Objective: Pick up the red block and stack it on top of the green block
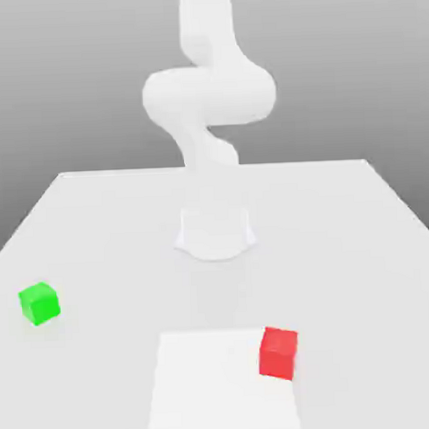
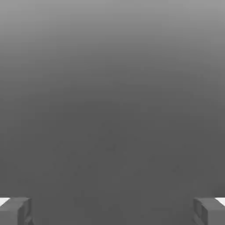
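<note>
Risk first: your claw (image 2: pixel 112 211) is spread wide, pinching nothing. Red block (image 1: pixel 278 352) sits near, at the exterior view's right; green block (image 1: pixel 38 303) well apart at its left (both on the desk (image 1: pixel 360 247)). An off-centre descent would probably nudge the red block aside.

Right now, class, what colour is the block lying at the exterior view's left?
Bright green; the green block shows best in the exterior view.

The small red cube (image 1: pixel 278 352) and the small green cube (image 1: pixel 39 303) are showing plain matt faces (no gloss). The broad white tabletop (image 1: pixel 360 247) is looking smooth and matt, and the white robot arm (image 1: pixel 208 91) is appearing softly smooth.
</note>
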